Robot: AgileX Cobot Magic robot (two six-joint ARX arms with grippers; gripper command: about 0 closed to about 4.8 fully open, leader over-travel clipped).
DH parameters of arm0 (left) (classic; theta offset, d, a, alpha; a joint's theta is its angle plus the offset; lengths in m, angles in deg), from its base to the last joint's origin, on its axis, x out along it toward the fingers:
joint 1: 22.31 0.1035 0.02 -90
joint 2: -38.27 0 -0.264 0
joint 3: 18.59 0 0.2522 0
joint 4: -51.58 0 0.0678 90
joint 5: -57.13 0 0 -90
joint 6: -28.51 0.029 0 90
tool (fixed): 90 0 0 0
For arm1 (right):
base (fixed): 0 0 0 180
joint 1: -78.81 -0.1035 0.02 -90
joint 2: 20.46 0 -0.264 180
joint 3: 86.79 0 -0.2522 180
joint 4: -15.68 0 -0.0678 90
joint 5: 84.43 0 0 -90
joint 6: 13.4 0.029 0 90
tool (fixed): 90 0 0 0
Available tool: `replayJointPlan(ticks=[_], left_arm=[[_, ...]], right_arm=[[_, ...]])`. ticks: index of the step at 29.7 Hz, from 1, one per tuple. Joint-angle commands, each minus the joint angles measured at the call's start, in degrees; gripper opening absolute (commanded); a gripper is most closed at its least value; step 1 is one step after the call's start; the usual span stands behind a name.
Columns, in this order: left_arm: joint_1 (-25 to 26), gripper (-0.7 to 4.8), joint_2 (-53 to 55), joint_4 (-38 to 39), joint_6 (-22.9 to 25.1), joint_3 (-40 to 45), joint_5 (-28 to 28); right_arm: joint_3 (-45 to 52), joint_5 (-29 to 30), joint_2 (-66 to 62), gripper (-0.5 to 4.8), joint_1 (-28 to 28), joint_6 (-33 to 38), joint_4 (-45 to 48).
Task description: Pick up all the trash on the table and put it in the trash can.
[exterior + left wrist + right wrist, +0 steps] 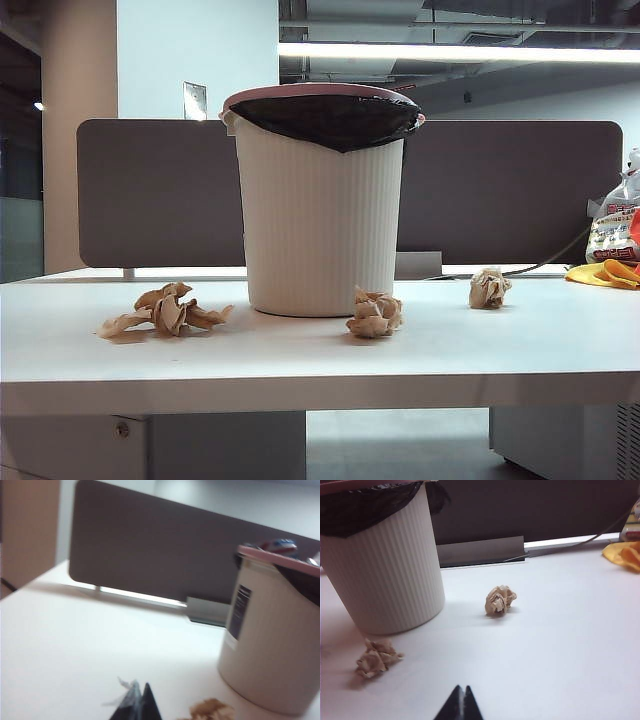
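The white ribbed trash can (320, 200) with a pink rim and black liner stands mid-table. Three wads of beige paper trash lie on the white table (300, 370): a loose spread one (168, 310) at left, one (374, 313) at the can's front right, and one (490, 288) farther right. Neither gripper shows in the exterior view. My left gripper (139, 690) is shut on a thin, pale see-through scrap over the table, short of a wad (212, 711) beside the can (275, 650). My right gripper (461, 689) is shut and empty, well short of two wads (500, 600) (374, 657) and the can (385, 570).
A grey-brown partition panel (150, 190) runs along the table's far edge. At the far right sit a white printed plastic bag (615, 225) and a yellow-orange item (608, 272). A dark cable (540, 265) trails toward them.
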Motion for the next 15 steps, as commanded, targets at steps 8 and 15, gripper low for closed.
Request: replayJointPlan(ticks=[8, 15], left_arm=[[0.0, -0.05, 0.0, -0.8, 6.6, -3.1, 2.7], [-0.1, -0.05, 0.0, 3.2, 2.5, -3.6, -0.6]], right_arm=[[0.0, 0.1, 0.0, -0.08, 0.0, -7.7, 1.1], [0.1, -0.2, 0.0, -0.08, 0.0, 4.2, 0.9]])
